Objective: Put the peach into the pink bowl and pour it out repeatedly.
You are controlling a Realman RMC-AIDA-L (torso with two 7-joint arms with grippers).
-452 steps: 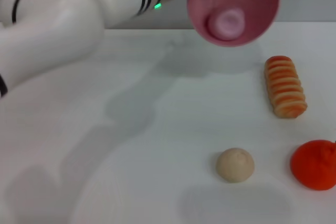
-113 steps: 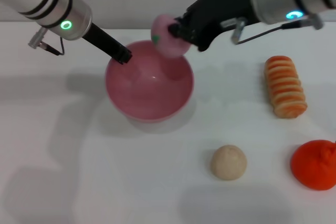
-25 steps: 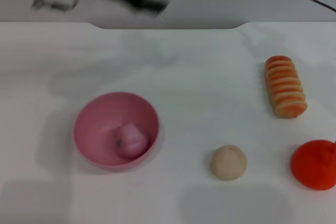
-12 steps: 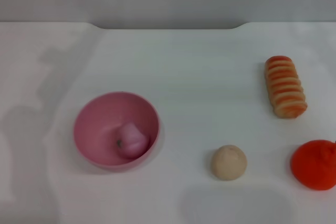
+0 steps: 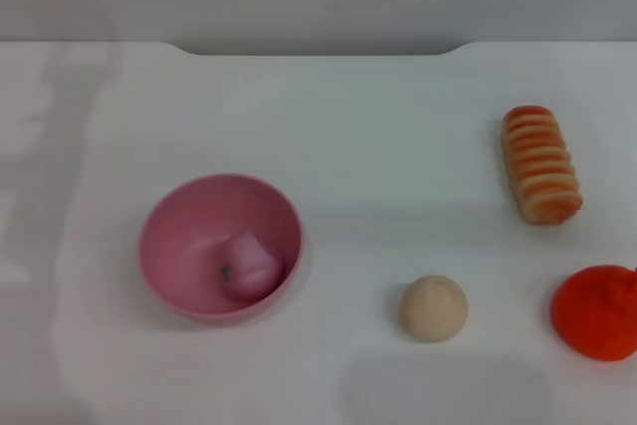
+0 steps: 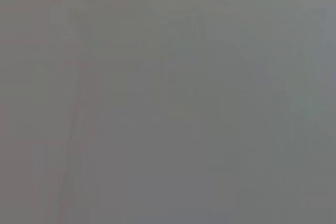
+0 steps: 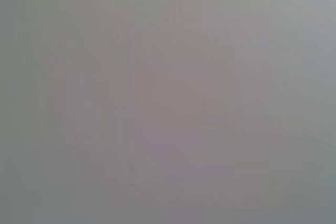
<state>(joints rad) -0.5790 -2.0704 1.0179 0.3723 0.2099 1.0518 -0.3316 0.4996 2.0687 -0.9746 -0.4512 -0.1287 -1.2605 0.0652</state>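
On the white worktop, seen from the head view, the pink bowl stood upright toward the left with the peach lying inside against its right wall. A beige ball, a striped orange roll and an orange-red lumpy fruit lay well apart to the right. Neither tool appeared, so their state could not be told. The plastic bowl likely handled light, stiff and smooth; its rim seemed the surest hold. Both wrist views showed only blank grey.
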